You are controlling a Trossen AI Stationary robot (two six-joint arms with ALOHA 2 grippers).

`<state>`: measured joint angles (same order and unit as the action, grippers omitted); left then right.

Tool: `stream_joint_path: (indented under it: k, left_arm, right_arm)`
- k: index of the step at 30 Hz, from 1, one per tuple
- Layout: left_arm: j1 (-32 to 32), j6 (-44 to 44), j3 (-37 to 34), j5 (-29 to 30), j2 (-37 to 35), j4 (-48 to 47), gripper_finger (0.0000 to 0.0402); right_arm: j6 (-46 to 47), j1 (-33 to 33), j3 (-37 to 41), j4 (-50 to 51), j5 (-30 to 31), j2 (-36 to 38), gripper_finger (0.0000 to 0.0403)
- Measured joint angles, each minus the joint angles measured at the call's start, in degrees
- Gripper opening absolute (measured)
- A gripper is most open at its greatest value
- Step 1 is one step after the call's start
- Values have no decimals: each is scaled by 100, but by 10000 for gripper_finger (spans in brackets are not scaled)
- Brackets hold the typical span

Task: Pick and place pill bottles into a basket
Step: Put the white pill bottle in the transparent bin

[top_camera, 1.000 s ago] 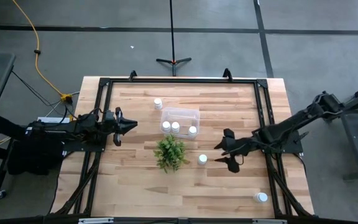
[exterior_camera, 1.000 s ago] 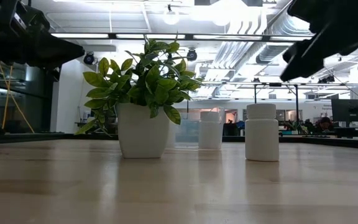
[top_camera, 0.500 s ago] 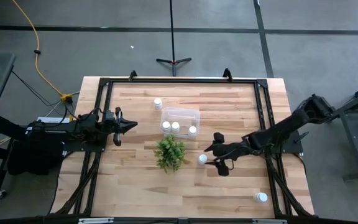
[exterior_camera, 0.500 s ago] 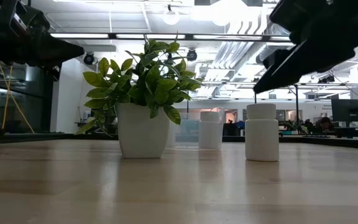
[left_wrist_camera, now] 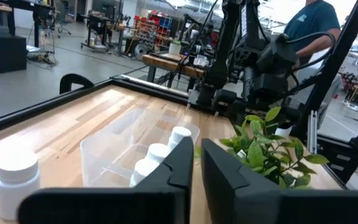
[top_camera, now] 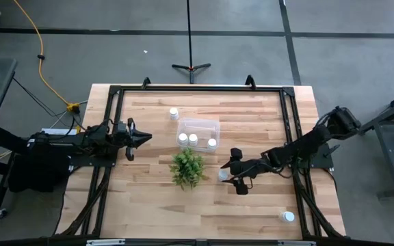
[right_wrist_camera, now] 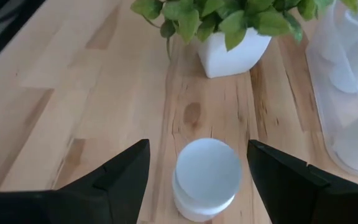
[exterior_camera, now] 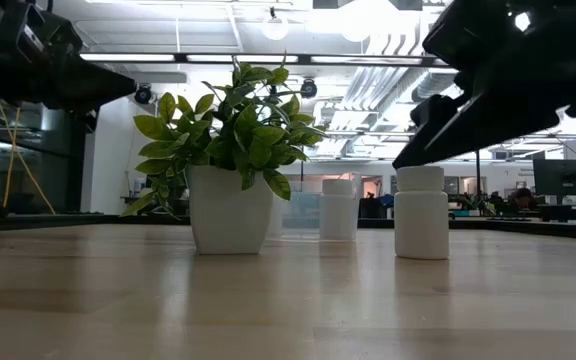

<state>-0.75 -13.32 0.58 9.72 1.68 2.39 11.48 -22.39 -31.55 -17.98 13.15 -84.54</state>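
My right gripper [top_camera: 230,171] is open, slanting down over a white pill bottle [top_camera: 221,175] that stands upright on the table right of the plant. In the right wrist view its fingers [right_wrist_camera: 114,180] stand on either side of the bottle's cap [right_wrist_camera: 207,174] without touching it. The clear basket [top_camera: 198,131] sits on the table beyond the plant and holds three bottles [top_camera: 193,139]. One bottle [top_camera: 174,113] stands far-left of the basket, and another [top_camera: 287,216] stands at the near right. My left gripper [top_camera: 142,137] is shut and empty at the table's left side.
A green plant in a white pot [top_camera: 187,167] stands just left of the bottle under my right gripper, near the basket. A black frame [top_camera: 197,89] runs round the table's edges. A person [left_wrist_camera: 309,25] stands beyond the table in the left wrist view.
My right gripper has gone toward the table's left edge and down toward the bottle beside the plant; its open fingers now stand on either side of that bottle. The bottle has stayed in place.
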Motion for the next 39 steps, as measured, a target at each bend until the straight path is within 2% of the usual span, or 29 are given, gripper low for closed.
stream_joint_path:
  k: [5, 8, 15, 18, 26, 29, 32, 36, 39]
  left_arm:
    - [0, -1, 0, -19, 162, -5, 28]
    - [0, -1, 0, -20, 252, -1, 23]
    - [0, -34, 0, -17, 347, -1, 77]
    - [0, -44, 0, -15, 347, 0, 81]
    - [0, 93, 0, -11, 347, 0, 28]
    - [0, 105, 0, -9, 347, 0, 23]
    - [0, 105, 0, -7, 347, 0, 39]
    - [0, 105, 0, -1, 347, 0, 80]
    - [0, 105, 0, 6, 347, 0, 85]
  right_arm:
    - [-19, 0, 0, -23, 41, -92, 259]
    - [-104, 0, 0, -26, 52, -93, 259]
    - [-270, 2, 0, 107, 49, -93, 259]
    - [-283, 13, 0, 104, 84, -93, 259]
    - [-297, 229, 0, 136, 47, -97, 259]
    - [-272, 319, 0, 132, -213, -97, 259]
    - [-272, 369, 0, 220, -491, -97, 259]
    - [-266, 376, 0, 217, -466, -99, 259]
    - [-256, 378, 0, 191, -461, -99, 259]
